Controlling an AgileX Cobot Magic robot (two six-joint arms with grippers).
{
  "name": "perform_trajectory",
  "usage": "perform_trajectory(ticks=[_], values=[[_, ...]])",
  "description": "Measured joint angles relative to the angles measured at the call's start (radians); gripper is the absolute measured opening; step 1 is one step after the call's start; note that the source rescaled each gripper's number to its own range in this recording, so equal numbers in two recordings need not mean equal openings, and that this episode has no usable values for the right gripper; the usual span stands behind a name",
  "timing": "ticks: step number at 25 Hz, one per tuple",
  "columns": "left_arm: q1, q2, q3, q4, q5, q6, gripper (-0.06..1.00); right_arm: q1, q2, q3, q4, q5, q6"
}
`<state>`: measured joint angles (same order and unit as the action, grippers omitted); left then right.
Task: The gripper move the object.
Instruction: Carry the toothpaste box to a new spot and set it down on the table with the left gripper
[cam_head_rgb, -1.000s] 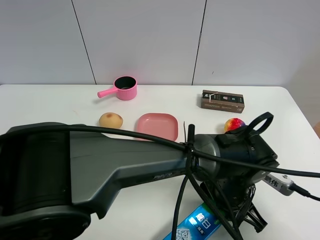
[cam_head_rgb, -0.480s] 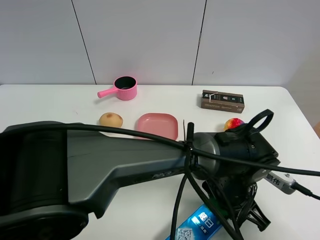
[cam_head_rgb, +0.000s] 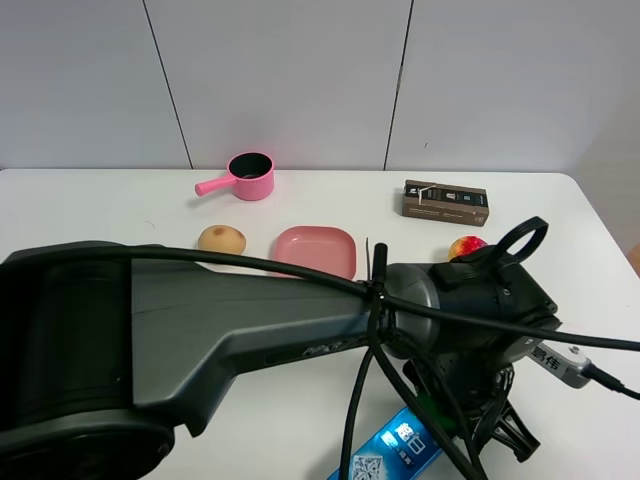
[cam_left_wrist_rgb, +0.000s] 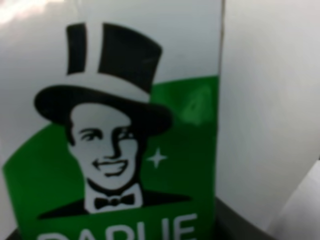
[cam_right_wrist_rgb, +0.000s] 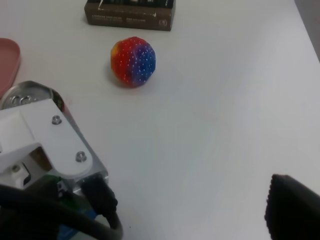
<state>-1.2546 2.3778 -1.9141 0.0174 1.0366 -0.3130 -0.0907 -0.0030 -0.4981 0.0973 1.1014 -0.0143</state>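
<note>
The object (cam_head_rgb: 400, 447), a green-to-blue toothpaste box, lies at the table's front edge under my left arm. Only its blue end shows in the high view. The left gripper (cam_head_rgb: 478, 425) is pressed down over its green end, half hidden by black cables and the wrist. Up close in the left wrist view, the object (cam_left_wrist_rgb: 115, 150) fills the picture with the top-hatted man's face, and dark bits of the fingers show at the bottom edge. The gripper is shut, and I cannot tell whether it holds the box. In the right wrist view, just a dark corner of the right gripper (cam_right_wrist_rgb: 295, 210) shows.
A multicoloured ball (cam_head_rgb: 466, 246) sits just behind the left wrist, with a dark brown box (cam_head_rgb: 445, 202) further back. A pink plate (cam_head_rgb: 315, 252), a tan round lump (cam_head_rgb: 221, 240) and a pink pot (cam_head_rgb: 250, 177) are at centre and back left.
The left wrist has hardly moved, and the toothpaste box is in about the same place.
</note>
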Motion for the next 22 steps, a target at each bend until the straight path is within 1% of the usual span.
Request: perform_trajectory(ticks=[22], values=[[0.0,0.006,0.0,-0.017,0.019,-0.001,0.0,0.0,0.0,0.0,0.0,0.001,0.0]])
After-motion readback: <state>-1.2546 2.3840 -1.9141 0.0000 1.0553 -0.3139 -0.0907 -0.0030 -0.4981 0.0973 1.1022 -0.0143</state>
